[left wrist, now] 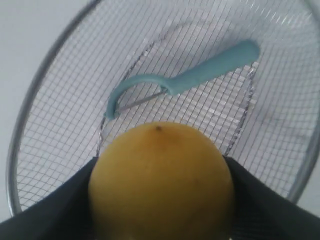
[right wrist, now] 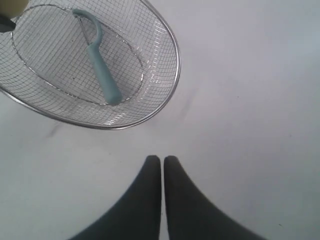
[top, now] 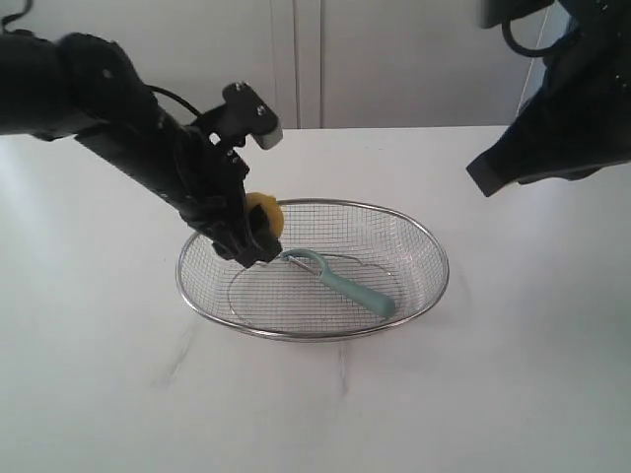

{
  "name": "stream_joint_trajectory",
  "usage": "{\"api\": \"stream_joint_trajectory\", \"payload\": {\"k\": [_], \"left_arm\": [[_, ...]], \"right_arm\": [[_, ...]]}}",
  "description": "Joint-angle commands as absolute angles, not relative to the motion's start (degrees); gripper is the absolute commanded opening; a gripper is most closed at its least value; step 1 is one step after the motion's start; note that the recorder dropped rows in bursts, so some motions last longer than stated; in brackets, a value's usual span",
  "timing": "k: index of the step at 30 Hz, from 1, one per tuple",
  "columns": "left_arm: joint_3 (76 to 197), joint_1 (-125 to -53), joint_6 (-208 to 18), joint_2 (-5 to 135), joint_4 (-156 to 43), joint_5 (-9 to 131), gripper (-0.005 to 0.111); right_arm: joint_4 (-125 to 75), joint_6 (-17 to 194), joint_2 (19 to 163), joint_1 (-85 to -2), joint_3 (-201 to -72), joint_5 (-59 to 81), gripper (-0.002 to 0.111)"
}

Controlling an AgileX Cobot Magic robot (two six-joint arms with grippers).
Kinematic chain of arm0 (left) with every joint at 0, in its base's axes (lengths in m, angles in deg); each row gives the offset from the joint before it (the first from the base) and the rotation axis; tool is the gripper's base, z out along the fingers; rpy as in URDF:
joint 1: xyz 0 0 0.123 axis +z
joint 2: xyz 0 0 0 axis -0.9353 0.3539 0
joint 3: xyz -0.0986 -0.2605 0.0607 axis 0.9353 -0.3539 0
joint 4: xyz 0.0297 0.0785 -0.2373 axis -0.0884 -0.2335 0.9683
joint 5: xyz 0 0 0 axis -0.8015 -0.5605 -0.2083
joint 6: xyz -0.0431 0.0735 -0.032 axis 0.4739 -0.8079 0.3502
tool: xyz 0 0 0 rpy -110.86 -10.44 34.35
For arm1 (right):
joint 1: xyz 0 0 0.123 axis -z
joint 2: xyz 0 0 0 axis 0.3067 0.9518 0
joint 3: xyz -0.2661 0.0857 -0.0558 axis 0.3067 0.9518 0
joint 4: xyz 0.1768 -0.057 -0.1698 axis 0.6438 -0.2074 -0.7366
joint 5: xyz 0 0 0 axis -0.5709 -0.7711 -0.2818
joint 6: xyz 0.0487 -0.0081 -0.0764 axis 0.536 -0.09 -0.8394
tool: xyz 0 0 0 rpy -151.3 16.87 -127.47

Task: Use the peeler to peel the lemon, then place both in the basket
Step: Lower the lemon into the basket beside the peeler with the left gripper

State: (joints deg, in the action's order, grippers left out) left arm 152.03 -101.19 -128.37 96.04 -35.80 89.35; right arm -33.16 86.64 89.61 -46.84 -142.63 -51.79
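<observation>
My left gripper (top: pixel 258 236) is shut on the yellow lemon (top: pixel 266 215), holding it over the left rim of the silver wire basket (top: pixel 414 225). Up close, the lemon (left wrist: pixel 161 180) fills the space between the dark fingers (left wrist: pixel 55 210), above the basket mesh (left wrist: pixel 60 120). The teal peeler (top: pixel 340 281) lies inside the basket, loop head toward the lemon; it also shows as the peeler (left wrist: pixel 195 77) and the peeler (right wrist: pixel 99 65). My right gripper (right wrist: pixel 162 160) is shut with nothing in it, raised above bare table beside the basket (right wrist: pixel 170 45). Its arm (top: pixel 562 128) sits at the upper right.
The white table (top: pixel 315 404) spreads around the basket. A pale wall or cabinet front (top: pixel 394 59) stands behind it. The left arm (top: pixel 128 128) slants down from the upper left to the basket's rim.
</observation>
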Motion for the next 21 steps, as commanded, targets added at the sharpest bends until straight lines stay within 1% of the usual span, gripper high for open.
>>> {"api": "stream_joint_trajectory", "payload": {"k": [1,10,21], "left_arm": [[158.85,-103.57,-121.11,100.43,-41.36,93.09,0.000],[160.16,-104.85,-121.52,106.44,-41.59,89.72,0.000],[160.05,-104.85,-121.52,109.35,-41.97,89.11,0.000]], "right_arm": [[-34.84,87.93,89.28,-46.51,-142.65,-52.43,0.003],[-35.44,87.93,89.28,-46.51,-138.52,-51.87,0.003],[-35.44,87.93,89.28,-46.51,-138.09,-51.53,0.003]]}}
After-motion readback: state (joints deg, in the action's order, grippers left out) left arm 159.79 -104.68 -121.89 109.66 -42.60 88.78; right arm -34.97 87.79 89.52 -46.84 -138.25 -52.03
